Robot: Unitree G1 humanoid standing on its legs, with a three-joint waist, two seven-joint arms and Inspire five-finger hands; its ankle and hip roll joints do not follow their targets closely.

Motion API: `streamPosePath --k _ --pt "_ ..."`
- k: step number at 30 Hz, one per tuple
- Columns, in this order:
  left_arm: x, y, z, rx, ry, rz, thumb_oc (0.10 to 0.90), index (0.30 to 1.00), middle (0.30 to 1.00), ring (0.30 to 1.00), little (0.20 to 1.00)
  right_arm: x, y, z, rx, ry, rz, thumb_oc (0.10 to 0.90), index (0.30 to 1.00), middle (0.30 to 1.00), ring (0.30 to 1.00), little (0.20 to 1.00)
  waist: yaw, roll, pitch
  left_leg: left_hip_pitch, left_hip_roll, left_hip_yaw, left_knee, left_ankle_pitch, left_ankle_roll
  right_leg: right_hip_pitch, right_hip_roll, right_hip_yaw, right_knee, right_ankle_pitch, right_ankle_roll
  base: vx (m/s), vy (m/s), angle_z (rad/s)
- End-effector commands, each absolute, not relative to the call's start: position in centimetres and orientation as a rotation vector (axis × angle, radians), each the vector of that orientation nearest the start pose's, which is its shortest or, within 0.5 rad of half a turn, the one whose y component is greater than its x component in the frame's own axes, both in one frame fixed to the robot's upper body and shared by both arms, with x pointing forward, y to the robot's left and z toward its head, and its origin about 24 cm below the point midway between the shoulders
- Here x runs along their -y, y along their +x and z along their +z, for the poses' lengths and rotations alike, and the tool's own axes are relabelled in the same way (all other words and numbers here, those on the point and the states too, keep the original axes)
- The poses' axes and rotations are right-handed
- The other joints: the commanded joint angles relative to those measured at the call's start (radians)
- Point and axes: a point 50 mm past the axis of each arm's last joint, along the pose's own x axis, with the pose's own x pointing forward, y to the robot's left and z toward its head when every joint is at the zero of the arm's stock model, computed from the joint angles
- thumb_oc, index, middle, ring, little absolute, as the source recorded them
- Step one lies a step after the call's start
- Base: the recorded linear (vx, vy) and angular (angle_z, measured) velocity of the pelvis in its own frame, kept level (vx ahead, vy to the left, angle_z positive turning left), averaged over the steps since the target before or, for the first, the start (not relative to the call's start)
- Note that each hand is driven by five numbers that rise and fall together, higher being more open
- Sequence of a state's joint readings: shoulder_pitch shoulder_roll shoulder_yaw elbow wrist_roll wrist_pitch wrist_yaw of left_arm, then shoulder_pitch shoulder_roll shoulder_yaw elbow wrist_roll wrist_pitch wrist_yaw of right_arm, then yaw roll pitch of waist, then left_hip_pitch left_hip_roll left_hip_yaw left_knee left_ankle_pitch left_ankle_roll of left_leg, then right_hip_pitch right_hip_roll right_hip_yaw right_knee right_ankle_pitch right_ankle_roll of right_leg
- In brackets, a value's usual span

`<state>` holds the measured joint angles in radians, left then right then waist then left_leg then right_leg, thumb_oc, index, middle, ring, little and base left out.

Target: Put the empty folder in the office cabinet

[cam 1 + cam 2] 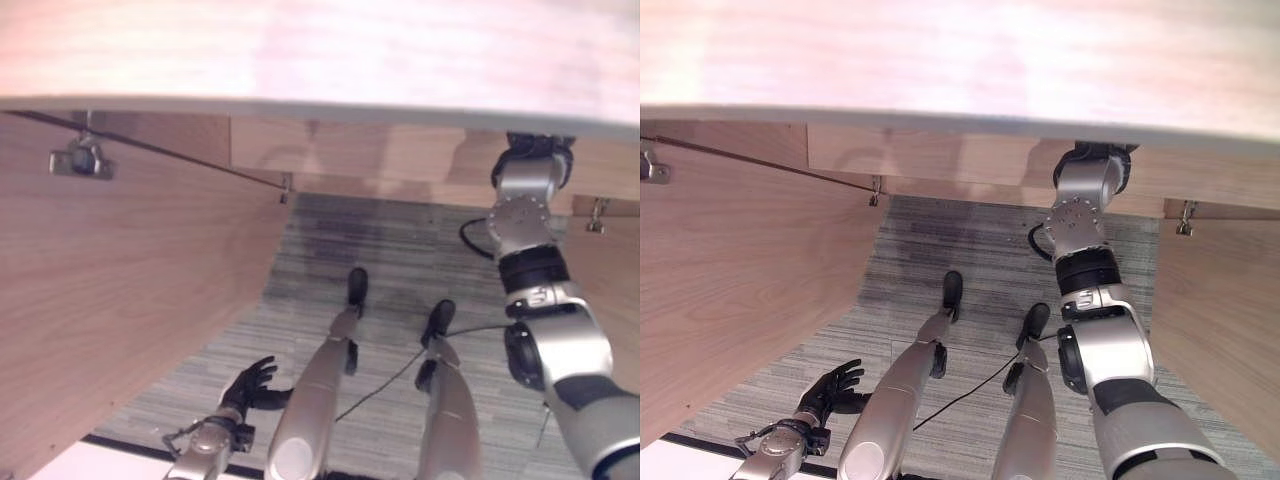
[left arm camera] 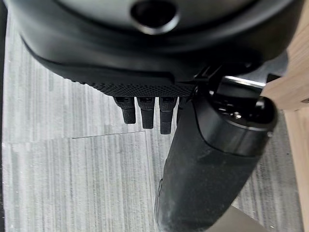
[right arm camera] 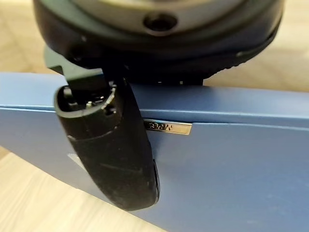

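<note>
Head views look down past a pale wooden top [image 1: 320,50] to grey striped carpet [image 1: 400,250]. Wooden cabinet doors stand open on both sides: the left door [image 1: 120,320] with a metal hinge [image 1: 82,160] near its upper edge, the right door [image 1: 1220,330] at the far right.

Right arm [image 1: 1095,310] reaches up from the lower right, and its wrist goes in under the edge of the top. The right hand [image 3: 116,159] shows in its wrist view: the thumb lies pressed flat against the face of a blue folder [image 3: 231,169], pinching it. The other fingers are hidden behind the folder. The folder stands on edge, its upper edge running straight across just below the palm, with a small metal label plate [image 3: 166,127] beside the thumb. Pale wood shows behind the folder and below it.

Left hand [image 1: 248,385] hangs low at the lower left, over the carpet, near the left door. Fingers [image 2: 145,110] are loosely spread and only slightly bent, thumb apart from them. It holds nothing and touches nothing.
</note>
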<state>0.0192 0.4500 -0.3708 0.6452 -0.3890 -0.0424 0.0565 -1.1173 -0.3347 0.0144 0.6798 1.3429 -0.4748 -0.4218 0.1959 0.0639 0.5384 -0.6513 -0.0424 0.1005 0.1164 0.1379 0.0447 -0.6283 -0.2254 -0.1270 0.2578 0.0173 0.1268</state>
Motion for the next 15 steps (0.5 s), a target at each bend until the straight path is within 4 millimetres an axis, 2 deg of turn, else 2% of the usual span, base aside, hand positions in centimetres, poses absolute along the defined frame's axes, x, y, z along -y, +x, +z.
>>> streamPosePath --k 1,11,15 --pt "-25.2 13.5 -10.6 -0.843 0.24 0.02 0.8 0.9 0.9 0.9 0.9 21.5 35.6 35.7 0.919 1.14 -0.165 0.4 0.3 0.3 0.3 0.3 -0.003 0.04 -0.019 -0.119 -0.017 -0.061 0.119 -0.102 -0.053 0.004 0.025 0.003 0.033 -0.055 -0.017 -0.05 0.002 -0.03" --pt "-24.0 14.3 -10.6 -0.826 0.234 -0.006 0.8 0.9 0.9 0.9 0.9 21.1 34.1 36.8 1.003 1.219 -0.181 0.4 0.3 0.3 0.3 0.3 0.004 0.07 -0.021 -0.169 -0.022 -0.058 0.154 -0.103 -0.048 -0.059 0.018 0.024 0.098 -0.075 -0.019 -0.02 0.004 0.0" --pt "-24.0 14.3 -10.8 -0.837 0.237 -0.002 0.8 0.9 0.9 0.9 0.9 21.5 33.0 38.2 1.069 1.193 -0.181 0.4 0.3 0.3 0.3 0.3 0.007 0.082 -0.024 -0.236 -0.018 -0.051 0.234 -0.127 -0.041 -0.126 0.008 0.034 0.181 -0.096 -0.024 -0.03 -0.003 0.02"
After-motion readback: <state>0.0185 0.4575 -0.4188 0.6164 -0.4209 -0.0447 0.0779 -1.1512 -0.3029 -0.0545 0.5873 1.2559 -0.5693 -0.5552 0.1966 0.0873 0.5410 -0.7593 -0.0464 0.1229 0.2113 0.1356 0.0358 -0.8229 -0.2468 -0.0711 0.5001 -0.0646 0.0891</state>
